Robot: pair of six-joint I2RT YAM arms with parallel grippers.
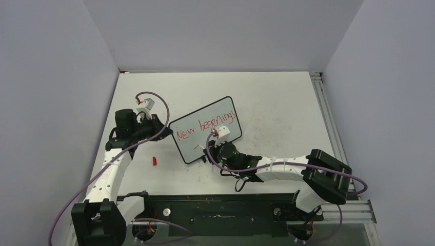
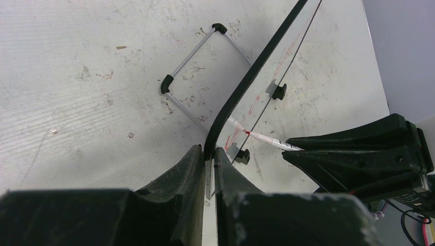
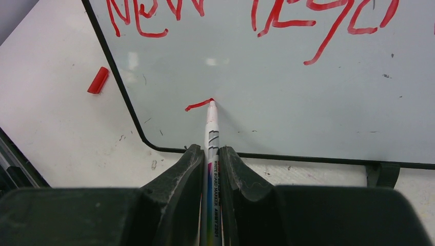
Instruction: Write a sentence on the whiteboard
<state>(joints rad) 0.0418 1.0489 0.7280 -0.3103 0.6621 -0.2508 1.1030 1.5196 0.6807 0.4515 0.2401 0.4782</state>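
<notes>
The whiteboard [image 1: 232, 132] stands tilted at the table's middle, with the sentence [image 1: 185, 134] in red reading "New beginnings" along its upper part. My left gripper [image 1: 163, 125] is shut on the board's black left edge [image 2: 241, 89]; the jaws pinch the frame in the left wrist view [image 2: 210, 154]. My right gripper [image 3: 209, 149] is shut on a white marker [image 3: 211, 128]. The marker's red tip touches the board at the end of a short red stroke [image 3: 199, 105], below the sentence [image 3: 290, 23].
A red marker cap [image 1: 154, 161] lies on the table left of the board's lower corner [image 3: 98, 80]. The board's wire stand with black feet [image 2: 166, 84] rests on the scuffed tabletop behind it. Grey walls enclose the table.
</notes>
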